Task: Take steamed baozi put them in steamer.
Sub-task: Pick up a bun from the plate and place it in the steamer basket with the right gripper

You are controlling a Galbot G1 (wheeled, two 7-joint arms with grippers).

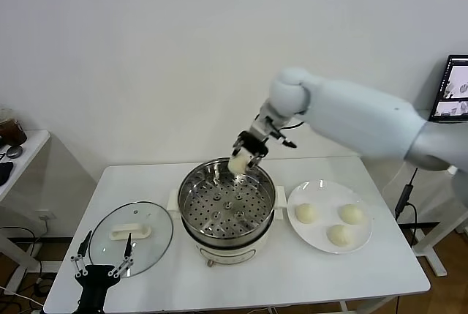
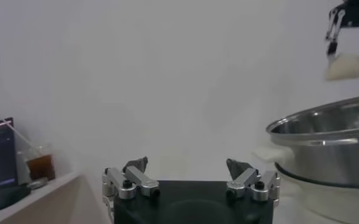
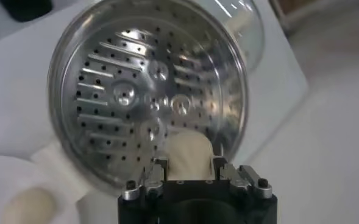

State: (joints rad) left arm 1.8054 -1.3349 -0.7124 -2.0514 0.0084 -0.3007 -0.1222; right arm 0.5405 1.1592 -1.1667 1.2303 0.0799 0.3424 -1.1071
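Shiny steel makes up the steamer [image 1: 227,208], a round pot with a tray full of holes, standing on a white base in the middle of the white table [image 1: 292,277]. The right arm reaches in from the right side of the head view, bends down at the wrist, and holds the right gripper [image 1: 247,154] just above the far rim of the pot. Its fingers are closed on one bun [image 1: 239,163], which hangs in the air over the tray and does not touch it. The tray has no buns on it.

There are four buns in all: one in the gripper and three on the plate [image 1: 329,215], just to the right of the pot. The three sit apart from each other, with bare plate around them.

One glass lid [image 1: 131,231] lies flat at the lower left of the head view, near the table's front edge. The left gripper [image 1: 102,261] waits high above the lid's near-left edge, its fingers spread open and holding nothing. Bare table shows in front of the pot and plate.
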